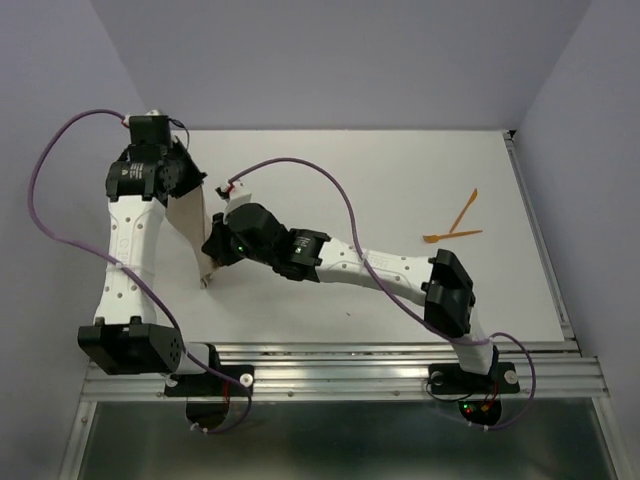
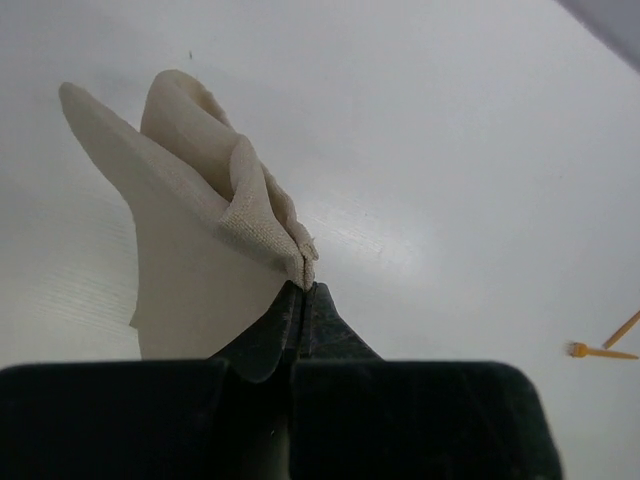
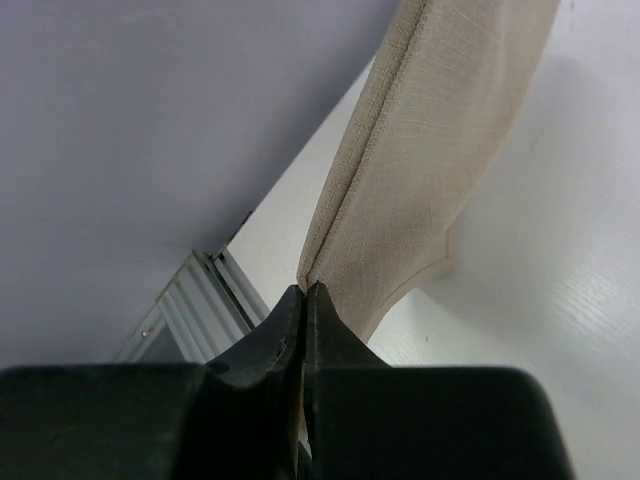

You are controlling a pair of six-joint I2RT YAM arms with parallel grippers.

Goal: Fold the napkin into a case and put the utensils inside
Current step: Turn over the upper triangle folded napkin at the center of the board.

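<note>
Top view: the napkin [image 1: 188, 228] hung between both arms, well left of the utensils [image 1: 455, 228]. Left wrist: left fingers [image 2: 275, 330] were pinched shut on a bunched corner. Right wrist: right fingers [image 3: 272, 335] were pinched shut on its edge; even tension would favour a clean fold.

Napkin [image 1: 190, 228] [image 2: 200, 250] [image 3: 440, 150]: up over the left side of the table [image 1: 400, 170], strung between the two grippers, loose cloth hanging down toward the tabletop.
Left gripper [image 1: 192, 188] [image 2: 305, 290]: at the napkin's far end, near the back-left corner, pinching the cloth's gathered edge.
Right gripper [image 1: 212, 250] [image 3: 305, 290]: at the napkin's near end, reaching across from the right, pinching a folded edge.
Utensils [image 1: 455, 228] [image 2: 605, 345]: flat on the table, over on the right, well apart from napkin and grippers; the two lie close together in a V that opens rightward.
</note>
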